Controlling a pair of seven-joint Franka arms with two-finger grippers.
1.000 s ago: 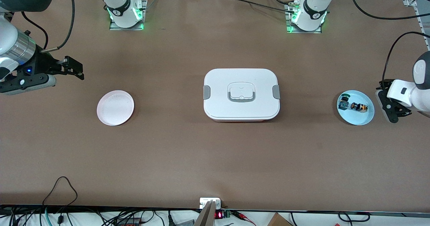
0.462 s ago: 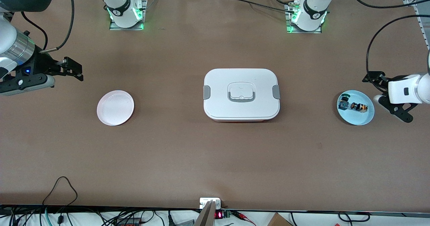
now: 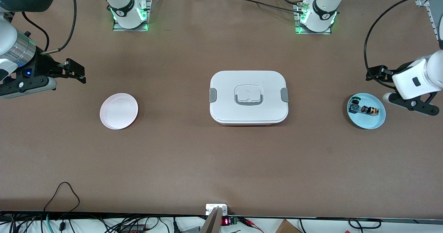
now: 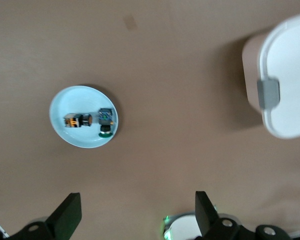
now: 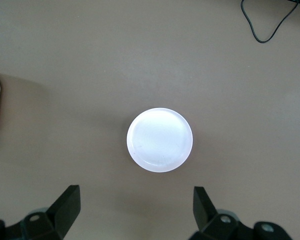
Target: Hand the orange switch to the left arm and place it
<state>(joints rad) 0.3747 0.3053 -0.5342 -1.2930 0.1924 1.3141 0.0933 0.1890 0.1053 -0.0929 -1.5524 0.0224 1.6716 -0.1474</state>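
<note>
The orange switch [image 3: 369, 110] is laid flat in the blue plate [image 3: 375, 123], long axis along the table's length, beside the green part [image 3: 354, 105]. The left gripper [image 4: 135, 212] and the right gripper [image 5: 135, 207] are held fully spread, empty.

Both arms [image 3: 328, 4] were glossy white with black joint bands, their bases ringed in green light on metal plates. Black cables looped from each wrist. The right arm carried a silver wrist collar and a small blue light above its black fingers [image 3: 74, 68].
</note>
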